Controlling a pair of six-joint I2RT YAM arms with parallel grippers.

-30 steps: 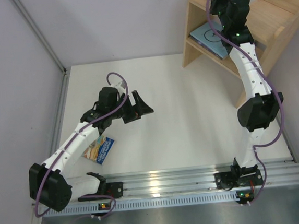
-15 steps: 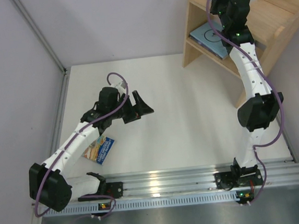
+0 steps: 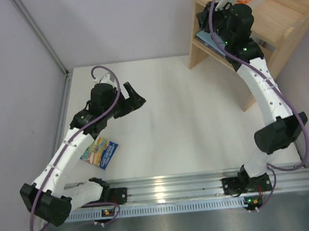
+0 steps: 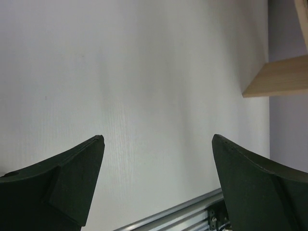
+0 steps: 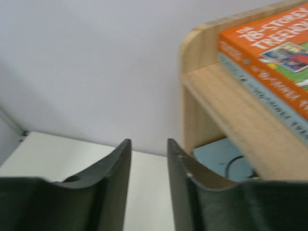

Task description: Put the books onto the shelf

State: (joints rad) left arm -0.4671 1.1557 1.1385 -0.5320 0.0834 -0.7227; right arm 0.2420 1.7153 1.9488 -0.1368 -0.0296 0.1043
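Left pincer (image 3: pixel 133 97) just swung toward the upper left, jaws wide apart and empty over the desk (image 3: pixel 187 118). One illustrated book (image 3: pixel 100 153) lies lower left, probably next. Right pincer (image 5: pixel 147 143) has backed off the shelf (image 3: pixel 289 12), jaws now slightly apart, holding nothing. The orange book (image 5: pixel 269 43) sits on the top tier.
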